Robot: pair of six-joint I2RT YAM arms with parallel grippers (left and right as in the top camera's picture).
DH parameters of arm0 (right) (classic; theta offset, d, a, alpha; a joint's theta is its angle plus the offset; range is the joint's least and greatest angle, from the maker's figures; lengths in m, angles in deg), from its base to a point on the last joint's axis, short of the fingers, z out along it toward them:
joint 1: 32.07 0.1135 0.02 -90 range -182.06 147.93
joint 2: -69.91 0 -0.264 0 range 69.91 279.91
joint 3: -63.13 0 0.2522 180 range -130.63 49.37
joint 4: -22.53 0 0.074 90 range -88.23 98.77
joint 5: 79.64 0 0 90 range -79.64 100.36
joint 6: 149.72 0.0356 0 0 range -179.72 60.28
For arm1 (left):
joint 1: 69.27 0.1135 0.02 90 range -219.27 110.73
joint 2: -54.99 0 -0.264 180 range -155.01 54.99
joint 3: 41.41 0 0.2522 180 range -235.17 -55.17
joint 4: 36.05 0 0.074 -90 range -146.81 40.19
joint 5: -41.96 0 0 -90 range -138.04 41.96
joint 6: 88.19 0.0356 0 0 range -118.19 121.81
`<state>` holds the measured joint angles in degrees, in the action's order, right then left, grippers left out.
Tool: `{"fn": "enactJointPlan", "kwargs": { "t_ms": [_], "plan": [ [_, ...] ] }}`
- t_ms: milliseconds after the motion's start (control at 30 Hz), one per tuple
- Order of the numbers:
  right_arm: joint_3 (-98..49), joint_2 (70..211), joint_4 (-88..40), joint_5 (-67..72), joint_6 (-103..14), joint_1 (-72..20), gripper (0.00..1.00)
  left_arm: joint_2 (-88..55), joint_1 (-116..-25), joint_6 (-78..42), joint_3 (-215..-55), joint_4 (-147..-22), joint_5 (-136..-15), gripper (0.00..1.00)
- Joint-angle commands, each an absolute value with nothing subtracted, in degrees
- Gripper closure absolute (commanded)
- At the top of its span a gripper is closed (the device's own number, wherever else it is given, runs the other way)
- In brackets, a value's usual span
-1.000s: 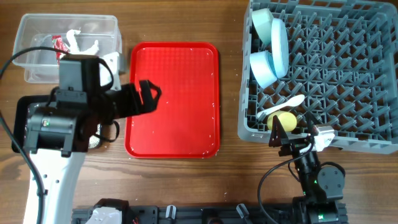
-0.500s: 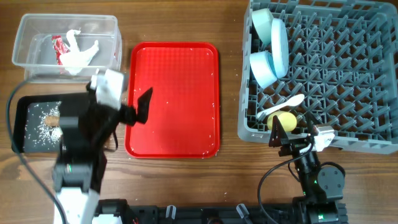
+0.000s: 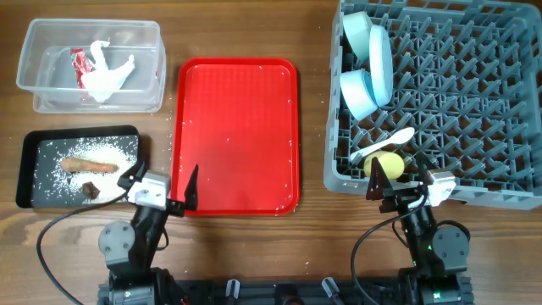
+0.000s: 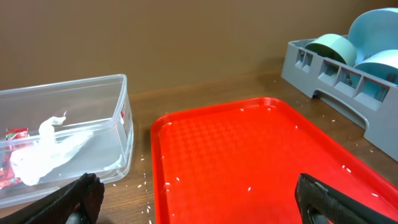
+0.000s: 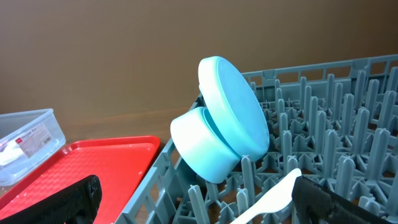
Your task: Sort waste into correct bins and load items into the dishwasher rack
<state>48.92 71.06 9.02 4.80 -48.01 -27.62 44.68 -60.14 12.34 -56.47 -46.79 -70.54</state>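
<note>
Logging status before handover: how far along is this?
Done: wrapper, tissue in clear tub; carrot piece, rice, brown lump in black tray; plate, mint-green bowl, light-blue bowl, yellow cup, spoon in rack. In hand: nothing; left gripper, right gripper open. Left: stray grains on red tray.

On the bench (image 3: 313, 102), the serving tray (image 3: 237, 127) lies just ahead of the left pincer (image 3: 167, 188); the shallow tray (image 3: 24, 169) sits to its left (the tub (image 3: 34, 97) beyond that). The rack (image 3: 474, 110) stands ahead of the right pincer (image 3: 398, 180).
</note>
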Motion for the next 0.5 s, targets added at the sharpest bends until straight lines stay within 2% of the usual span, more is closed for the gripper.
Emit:
{"fn": "enactJointPlan", "kwargs": {
  "t_ms": [0,133,467],
  "plan": [
    [49.1,70.6,9.2,4.1,-47.6,-27.9,0.0,47.8,-59.7,13.6,-55.5,-46.7,-67.8,0.0],
    [49.1,70.6,9.2,4.1,-47.6,-27.9,0.0,52.6,-59.8,13.2,-55.5,-53.1,-62.6,0.0],
    [49.1,70.6,9.2,4.1,-47.6,-27.9,0.0,54.8,-59.8,13.2,-55.5,-52.9,-61.9,0.0]
  ]
}}
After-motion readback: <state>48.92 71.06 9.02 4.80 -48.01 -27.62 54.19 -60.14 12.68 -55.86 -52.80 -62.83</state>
